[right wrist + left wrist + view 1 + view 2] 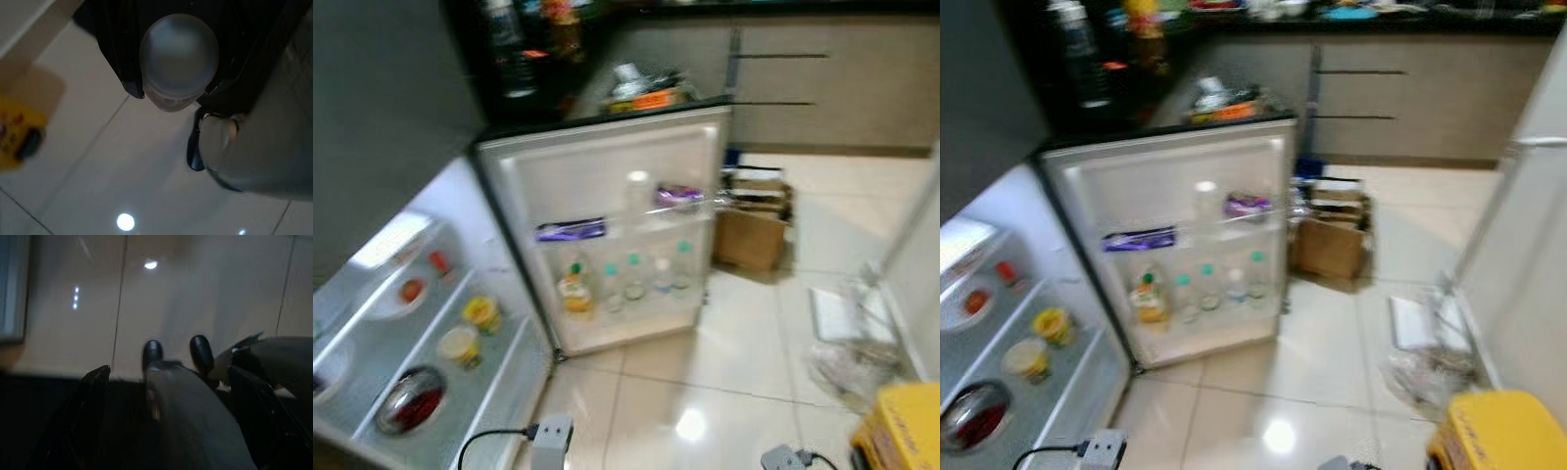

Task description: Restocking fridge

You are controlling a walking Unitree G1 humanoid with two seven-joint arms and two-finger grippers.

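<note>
The small fridge [431,323] stands open at my left. Its shelves hold a steel bowl [408,401] with something red in it and two yellow tubs [481,311]. The open door [607,166] faces me; its lower rack carries a row of small bottles [646,279] and its upper rack holds purple packets [570,230]. In the right wrist view, my right gripper [180,78] is shut on a whitish round-ended bottle [178,54], well above the tiled floor. In the dim left wrist view, a blurred grey rounded shape [190,421] lies at my left gripper [168,396].
A cardboard box [752,233] sits on the floor just right of the fridge door. Clear plastic bags [850,343] lie by a white appliance [915,274] at the right. A yellow box [901,431] is near my right side. Glossy tiles [705,392] stretch ahead; dark counters run behind.
</note>
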